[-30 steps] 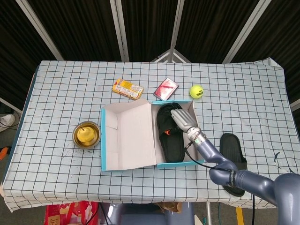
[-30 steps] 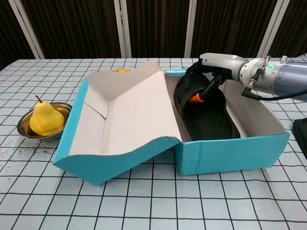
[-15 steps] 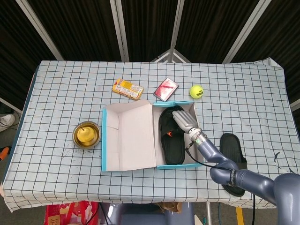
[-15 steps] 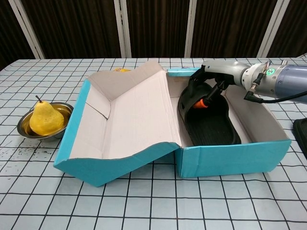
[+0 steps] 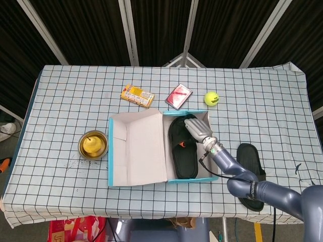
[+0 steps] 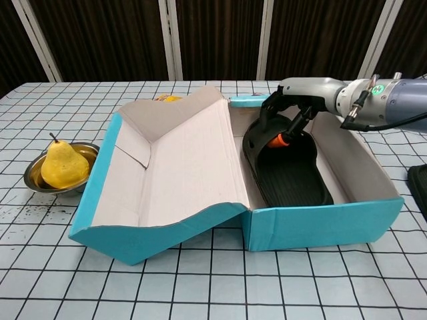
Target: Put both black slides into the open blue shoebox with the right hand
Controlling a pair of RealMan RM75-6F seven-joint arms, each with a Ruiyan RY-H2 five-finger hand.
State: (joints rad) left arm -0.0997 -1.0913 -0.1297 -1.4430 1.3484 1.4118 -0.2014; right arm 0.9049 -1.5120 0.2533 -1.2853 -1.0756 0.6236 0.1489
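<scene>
The right hand [image 6: 293, 110] is reaching into the open blue shoebox [image 6: 320, 223] from the box's far right side, and its fingers [image 6: 283, 133] are curling down over the strap end of the first black slide [image 6: 287, 170]. The chest view shows the fingers closed around the strap, so the hand is grasping the slide. This slide is lying inside the box tray, along the wall next to the raised lid [image 6: 180, 160], with its heel toward the tray's near wall and its strap end at the far wall.

Judged step: seating the first slide before letting go. To do this well:
- Lower the strap end until the sole is resting flat on the tray floor.
- Keep the slide close to the lid-side wall, so that floor space is left beside it for the second slide.
- Spread the fingers fully before lifting, so that the strap is not snagging on them.
- Withdraw upward, avoiding the tray's far wall, since a push could shift the box.

The second black slide [image 5: 251, 160] is lying on the table [image 5: 60, 101] near its front right corner, partly under the right forearm [image 5: 229, 164], well apart from the box. The forearm is extending diagonally from that corner toward the box, wrist slightly bent down. The left hand is not appearing in either view.
</scene>
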